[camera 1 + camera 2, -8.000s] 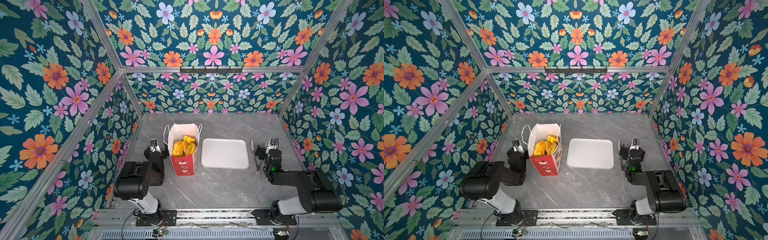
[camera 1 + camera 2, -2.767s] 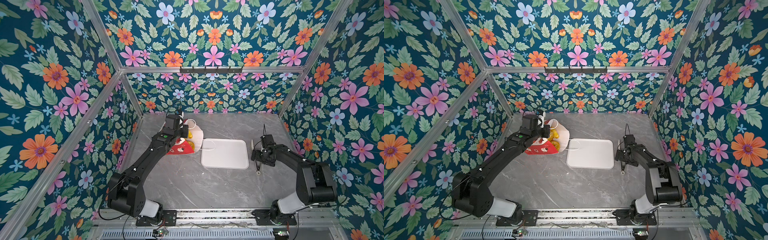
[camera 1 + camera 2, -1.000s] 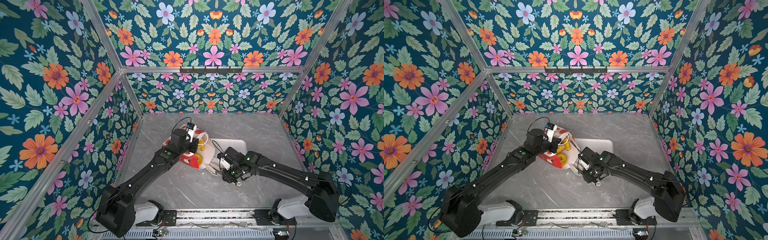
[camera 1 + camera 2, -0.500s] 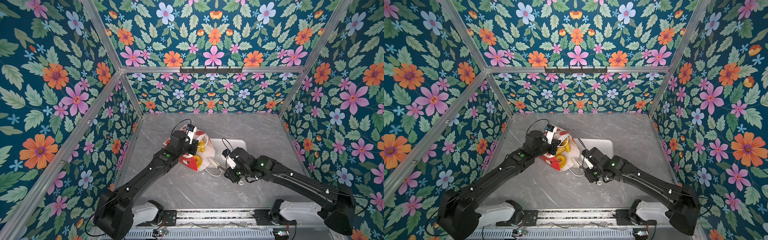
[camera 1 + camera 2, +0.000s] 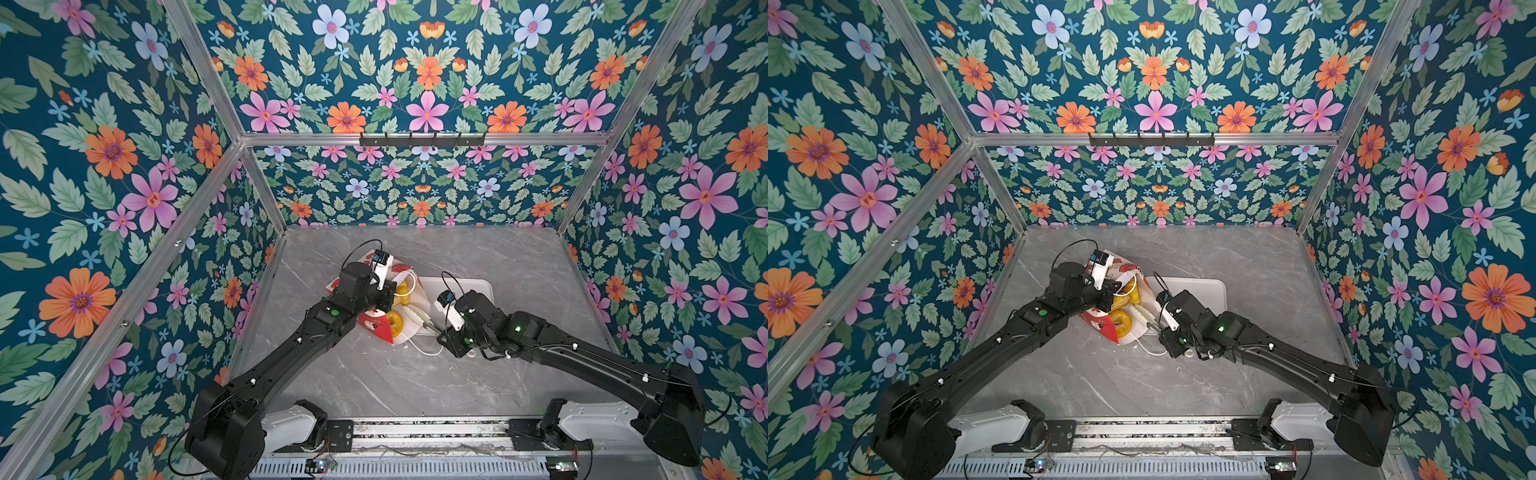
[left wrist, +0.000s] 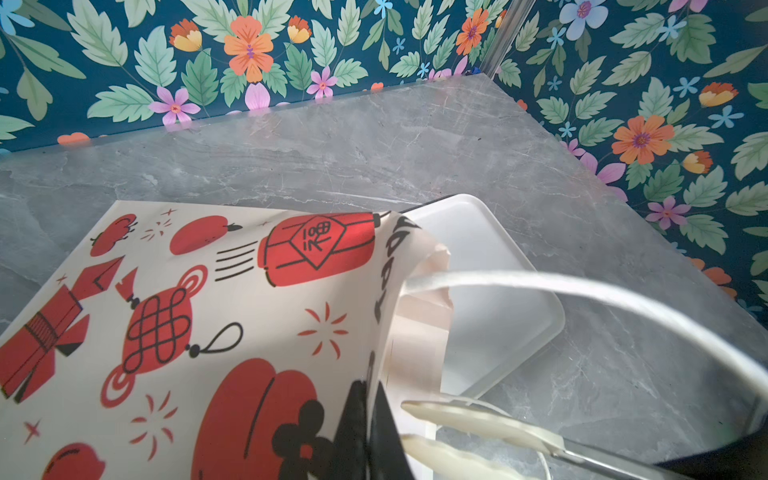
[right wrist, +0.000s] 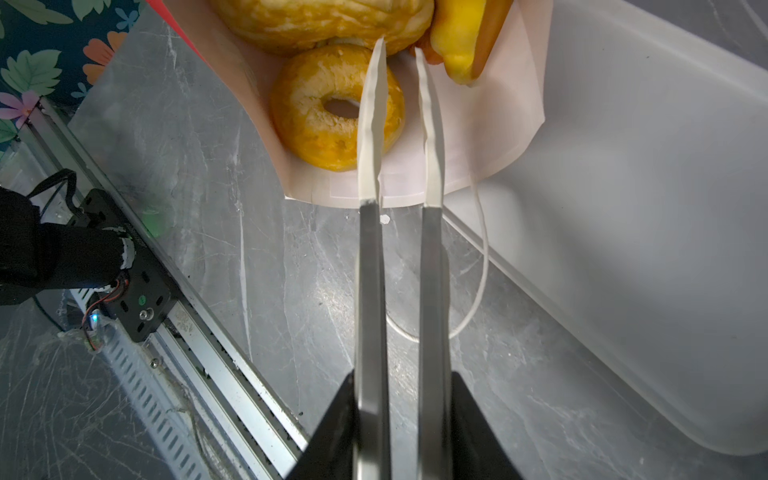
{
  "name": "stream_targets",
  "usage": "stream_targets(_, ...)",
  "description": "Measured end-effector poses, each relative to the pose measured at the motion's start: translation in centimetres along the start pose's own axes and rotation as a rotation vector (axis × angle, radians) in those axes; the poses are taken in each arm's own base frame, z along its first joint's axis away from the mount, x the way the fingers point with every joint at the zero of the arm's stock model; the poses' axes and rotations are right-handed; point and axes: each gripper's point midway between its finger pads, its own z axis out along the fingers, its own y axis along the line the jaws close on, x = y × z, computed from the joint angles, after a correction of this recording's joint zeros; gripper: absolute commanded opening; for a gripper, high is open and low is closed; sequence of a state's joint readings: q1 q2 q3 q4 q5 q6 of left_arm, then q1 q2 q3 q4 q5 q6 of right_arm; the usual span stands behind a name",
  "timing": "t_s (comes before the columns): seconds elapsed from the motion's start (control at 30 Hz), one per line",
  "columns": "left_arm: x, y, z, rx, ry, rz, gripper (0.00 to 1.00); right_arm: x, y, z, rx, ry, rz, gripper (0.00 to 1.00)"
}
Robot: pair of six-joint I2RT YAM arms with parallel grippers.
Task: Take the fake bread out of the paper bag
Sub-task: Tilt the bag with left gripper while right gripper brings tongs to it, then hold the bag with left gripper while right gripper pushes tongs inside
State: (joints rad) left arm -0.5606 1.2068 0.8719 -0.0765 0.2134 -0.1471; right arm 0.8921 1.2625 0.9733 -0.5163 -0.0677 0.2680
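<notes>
The red-and-white paper bag lies tipped over, its mouth toward the white tray. My left gripper is shut on the bag's upper rim. Fake bread shows in the mouth: a ring cake, a golden loaf and a yellow-orange piece. My right gripper holds metal tongs. The tongs' white tips stand slightly apart inside the mouth, beside the ring cake, holding nothing.
The white tray sits right behind the bag's mouth. One white cord handle trails on the grey table; another arcs above the tray. Flowered walls enclose the table on three sides.
My right gripper with the tongs has shifted to the left in front of the bag's mouth. My left gripper keeps its hold and the bag has hardly moved.
</notes>
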Motion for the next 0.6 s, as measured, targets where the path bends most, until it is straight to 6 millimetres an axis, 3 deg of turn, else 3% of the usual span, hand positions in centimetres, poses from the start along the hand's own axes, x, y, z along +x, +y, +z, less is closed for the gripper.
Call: stream_targets(0.6,0.1,-0.1,0.0,0.006,0.004,0.001,0.06,-1.0,-1.2,1.8,0.077,-0.011,0.018,0.4)
